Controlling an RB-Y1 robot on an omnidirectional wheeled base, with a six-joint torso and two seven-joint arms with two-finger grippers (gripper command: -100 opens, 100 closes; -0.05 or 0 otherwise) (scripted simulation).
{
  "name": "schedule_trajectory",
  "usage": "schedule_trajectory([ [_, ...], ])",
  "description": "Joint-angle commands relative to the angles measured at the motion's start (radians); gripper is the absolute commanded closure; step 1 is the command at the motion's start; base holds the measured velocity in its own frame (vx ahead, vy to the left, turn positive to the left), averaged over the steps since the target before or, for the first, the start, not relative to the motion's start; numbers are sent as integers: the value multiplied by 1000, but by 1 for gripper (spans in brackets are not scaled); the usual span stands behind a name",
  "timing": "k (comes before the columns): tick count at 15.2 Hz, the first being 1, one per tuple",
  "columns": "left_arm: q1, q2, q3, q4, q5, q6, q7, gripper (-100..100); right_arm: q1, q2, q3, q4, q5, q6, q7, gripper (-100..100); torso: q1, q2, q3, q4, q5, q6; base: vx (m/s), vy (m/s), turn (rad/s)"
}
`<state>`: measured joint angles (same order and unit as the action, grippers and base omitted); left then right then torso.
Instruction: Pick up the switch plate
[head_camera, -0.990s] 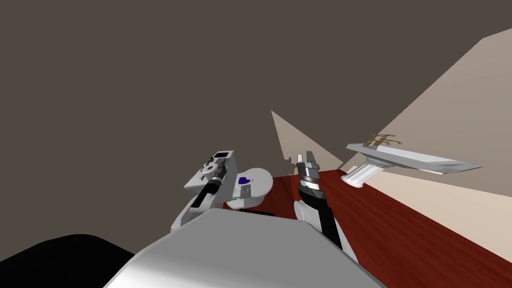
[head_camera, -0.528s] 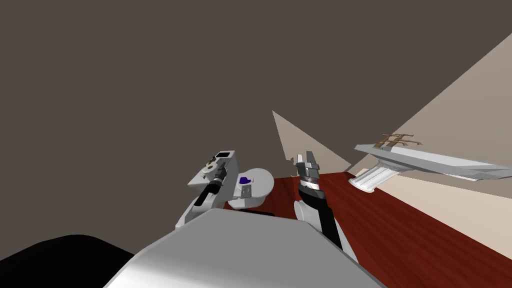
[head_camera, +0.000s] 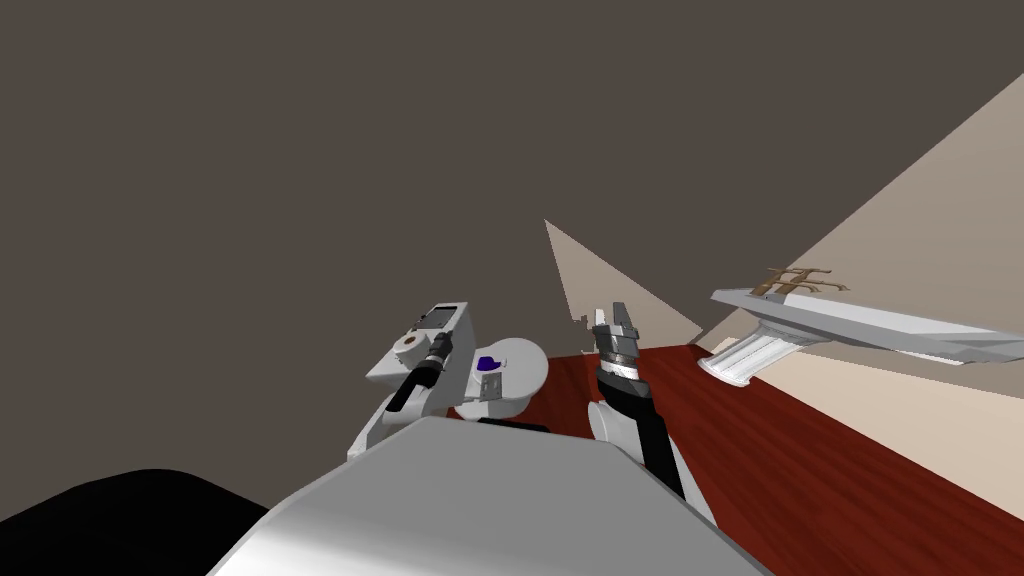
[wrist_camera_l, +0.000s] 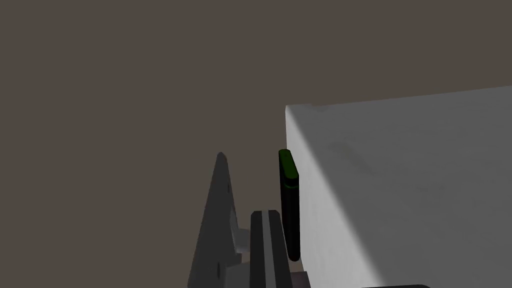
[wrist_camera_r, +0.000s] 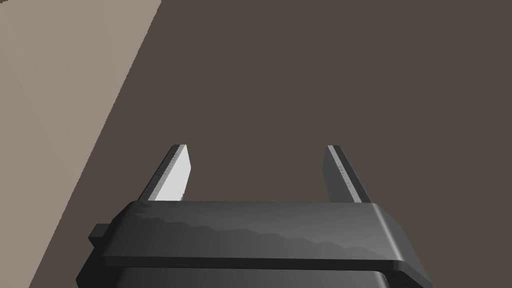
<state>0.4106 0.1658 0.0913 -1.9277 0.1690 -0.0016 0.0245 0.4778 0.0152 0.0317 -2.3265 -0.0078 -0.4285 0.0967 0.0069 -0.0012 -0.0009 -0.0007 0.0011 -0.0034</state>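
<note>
Left gripper at the switch plate, right gripper spread apart.

Head view: the switch plate, a white-grey slab, sits in the air at the end of the left arm, in front of a brown wall. The right gripper is raised just beside it, over a red-brown floor. A white table stands off to the right by the beige wall. Left wrist view: the left gripper's fingers are drawn close together with only a thin gap and nothing seen in it. The plate lies against the outer side of one finger, with a dark green bar on its near edge. I cannot tell whether it is clamped. Right wrist view: the right gripper's fingers stand wide apart, holding nothing.
</note>
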Motion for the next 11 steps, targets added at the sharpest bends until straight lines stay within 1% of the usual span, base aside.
schedule_trajectory([
  [1, 0, 0, 0, 0, 0, 0, 0, 100, 0, 0, 0, 0, 0, 0, 0, 0, 0, 0, 0, 0, 0, 0, 0, 0, 0],
  [2, 15, 9, -13, -31, 19, 16, 17, -100, 0, 0, 0, 0, 0, 0, 0, 0, 0, 0, 0, 0, 0, 0, -61, 37, -29],
  [4, 25, 15, -17, -55, 30, 28, 25, -100, 0, 0, 0, 0, 0, 0, 0, 0, 3, 6, 3, 1, 1, 0, -114, 63, -44],
  [6, 33, 20, -19, -75, 37, 38, 30, -100, 0, 0, 0, 0, 0, 0, 0, 0, 5, 8, 5, 2, 1, 0, -77, 64, -20],
  [9, 56, 34, -21, -129, 54, 71, 43, -100, 0, 0, 0, 0, 0, 0, 0, 0, 5, 5, 3, 1, 1, 0, -29, 76, -17],
  [11, 66, 41, -21, -151, 61, 86, 48, -100, 0, 0, 0, 0, 0, 0, 0, 0, 7, 3, 2, 1, 1, 0, -5, 84, -23],
])
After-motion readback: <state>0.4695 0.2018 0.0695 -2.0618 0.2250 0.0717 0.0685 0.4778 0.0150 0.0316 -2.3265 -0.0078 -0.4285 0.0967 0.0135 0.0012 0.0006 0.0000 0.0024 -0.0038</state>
